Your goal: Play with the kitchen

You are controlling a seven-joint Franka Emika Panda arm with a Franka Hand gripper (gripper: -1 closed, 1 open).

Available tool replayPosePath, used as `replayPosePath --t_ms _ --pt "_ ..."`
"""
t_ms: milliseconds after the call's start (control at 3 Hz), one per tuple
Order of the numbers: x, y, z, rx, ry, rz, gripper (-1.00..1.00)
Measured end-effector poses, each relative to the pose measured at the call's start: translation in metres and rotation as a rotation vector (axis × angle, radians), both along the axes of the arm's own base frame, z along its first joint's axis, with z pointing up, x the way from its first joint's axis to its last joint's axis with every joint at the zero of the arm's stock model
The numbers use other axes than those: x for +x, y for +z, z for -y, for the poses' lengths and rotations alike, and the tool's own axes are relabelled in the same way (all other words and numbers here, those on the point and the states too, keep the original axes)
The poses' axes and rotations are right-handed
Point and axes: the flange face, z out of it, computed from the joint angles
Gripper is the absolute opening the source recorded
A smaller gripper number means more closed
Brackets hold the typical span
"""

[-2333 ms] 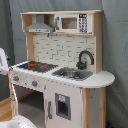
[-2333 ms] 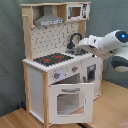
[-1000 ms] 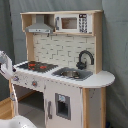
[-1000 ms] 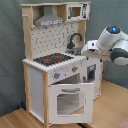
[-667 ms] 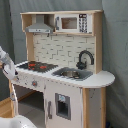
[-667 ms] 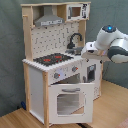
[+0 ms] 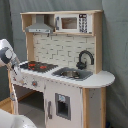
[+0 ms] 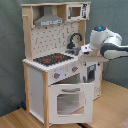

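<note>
Kitchen (image 7: pixel 60 75) fills the frame's centre in both exterior views: white and light wood, grey hood (image 7: pixel 39 26) and microwave (image 7: pixel 70 22) at the top, black-red hob (image 7: pixel 39 65) mid-left, sink (image 7: pixel 72 74) with black faucet (image 7: pixel 85 59) mid-right. In the second exterior view, oven door (image 8: pixel 70 100) at lower centre hangs partly open, apart from its frame; knobs (image 8: pixel 57 75) sit just above it. Franka arm (image 8: pixel 107 42) enters from the second exterior view's right, wrist in front of the counter. Gripper (image 8: pixel 86 49) seems to sit well away from the faucet, over the counter edge; cannot tell whether wide or narrow. Judged progress: door already swung out; knobs, faucet and hob apparently left to try, nothing visibly held.
</note>
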Motion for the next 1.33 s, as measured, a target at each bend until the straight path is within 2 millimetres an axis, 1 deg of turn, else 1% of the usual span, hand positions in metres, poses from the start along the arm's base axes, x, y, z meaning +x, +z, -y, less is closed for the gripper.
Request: replayPosePath --t_ms 667,1333 --pt "0.026 -0.042 -0.004 0.046 0.045 -0.15 1.0" --pt "0.048 -0.084 -0.007 0.076 0.048 -0.222 1.0"
